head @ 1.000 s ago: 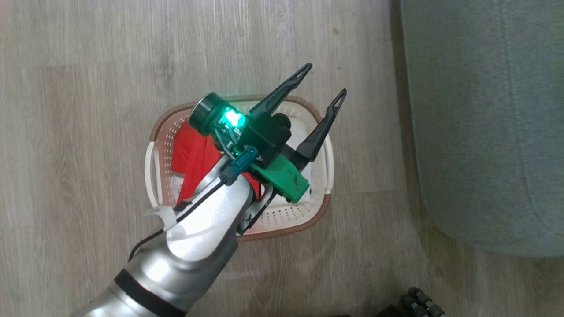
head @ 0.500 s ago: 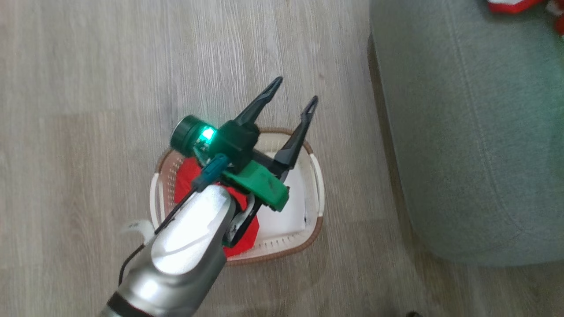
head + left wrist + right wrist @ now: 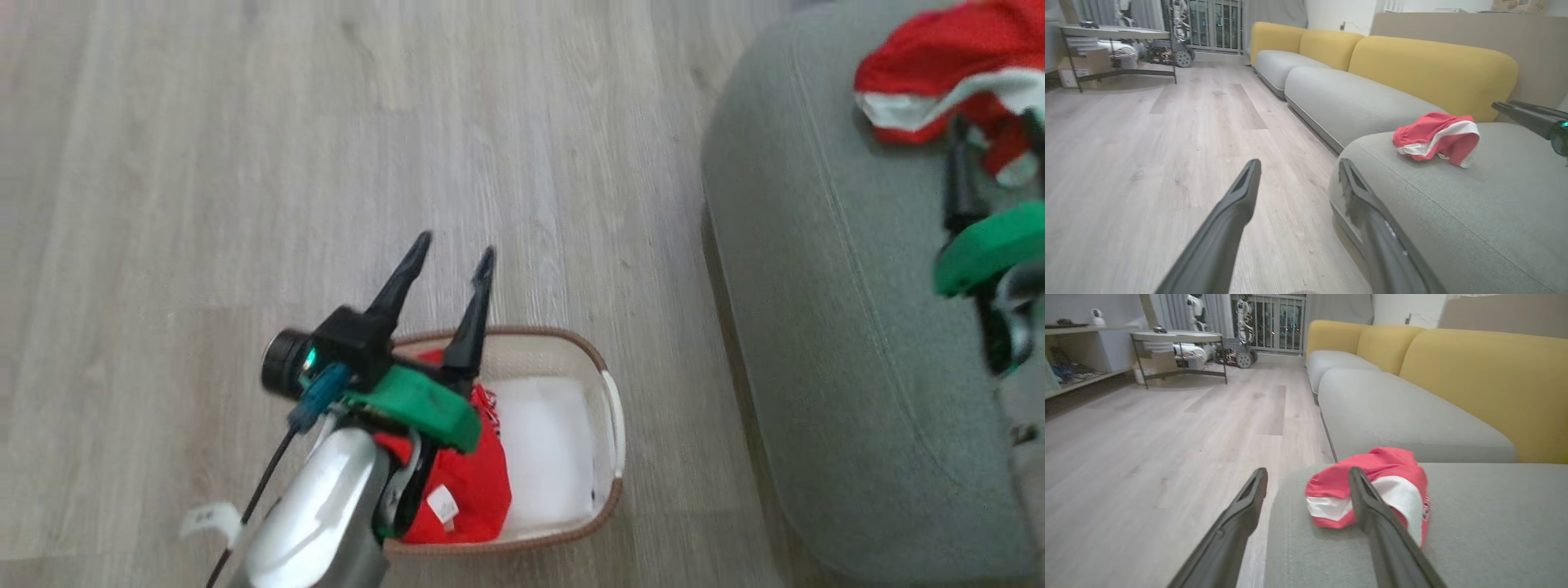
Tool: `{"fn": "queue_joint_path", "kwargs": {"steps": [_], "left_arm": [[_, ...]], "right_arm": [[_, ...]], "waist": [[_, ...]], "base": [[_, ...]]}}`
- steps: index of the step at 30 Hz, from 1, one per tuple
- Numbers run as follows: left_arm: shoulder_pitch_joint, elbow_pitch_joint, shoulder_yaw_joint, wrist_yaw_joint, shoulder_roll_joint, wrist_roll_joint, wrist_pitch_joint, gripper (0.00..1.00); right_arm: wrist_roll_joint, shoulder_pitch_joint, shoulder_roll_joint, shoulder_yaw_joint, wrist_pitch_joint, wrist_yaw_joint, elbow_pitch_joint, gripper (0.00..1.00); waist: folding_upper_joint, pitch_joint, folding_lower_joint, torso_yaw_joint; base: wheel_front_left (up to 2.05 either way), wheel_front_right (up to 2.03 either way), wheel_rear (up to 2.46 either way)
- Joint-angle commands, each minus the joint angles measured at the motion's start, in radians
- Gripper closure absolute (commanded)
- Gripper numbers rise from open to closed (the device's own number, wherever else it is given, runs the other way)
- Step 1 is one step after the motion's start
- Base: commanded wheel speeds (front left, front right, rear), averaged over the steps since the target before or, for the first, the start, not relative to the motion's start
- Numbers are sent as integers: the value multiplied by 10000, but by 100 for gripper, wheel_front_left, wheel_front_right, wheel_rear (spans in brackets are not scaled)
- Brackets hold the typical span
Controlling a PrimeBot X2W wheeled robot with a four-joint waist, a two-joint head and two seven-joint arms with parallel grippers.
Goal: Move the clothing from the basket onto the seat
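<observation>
- Your left gripper (image 3: 455, 245) is hovering over the basket (image 3: 614, 441), its fingers spread wide and holding nothing; a red jersey (image 3: 469, 490) is lying inside.
- Your right gripper (image 3: 1307, 473) is hanging open and empty near the striped red garment (image 3: 1392, 490) lying on the seat (image 3: 1474, 522).

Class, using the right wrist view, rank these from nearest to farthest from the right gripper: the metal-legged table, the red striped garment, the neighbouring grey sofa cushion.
1. red striped garment: on the seat, just past the tips of the right gripper.
2. neighbouring grey sofa cushion: behind the garment, further along the sofa.
3. metal-legged table: far across the floor, upper left.
</observation>
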Motion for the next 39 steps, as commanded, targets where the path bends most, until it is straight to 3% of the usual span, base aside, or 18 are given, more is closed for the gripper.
{"fn": "queue_joint_path", "kwargs": {"steps": [1, 15, 20, 28, 39], "left_arm": [[-80, -369, 427, 65, 33, 40, -51, 0], [2245, -943, 2338, 478, 47, 363, -51, 0], [3149, -1250, 3037, 781, 31, 497, -51, 0], [4176, -1548, 3607, 717, 15, 671, -51, 0], [4505, -1450, 3785, 478, -11, 823, -51, 0]], "right_arm": [[46, 65, 13, 175, -95, 69, -392, 0], [-805, 2986, 2364, -781, -95, 69, -3144, 0], [-1352, 4365, 2806, -709, -95, 69, -4308, 0], [-532, 5656, 2866, -25, -86, 69, -5063, 0], [-205, 6360, 2868, 597, -93, 69, -5131, 0]], "waist": [[-1, -473, 0, 337], [-1, -1572, 0, 1084], [-1, -1849, 0, 1290], [-1, -2105, 0, 1399], [-1, -2290, 0, 1441]], "base": [[0, 0, 0], [0, 0, 0], [0, 0, 0], [0, 0, 0], [0, 0, 0]]}}
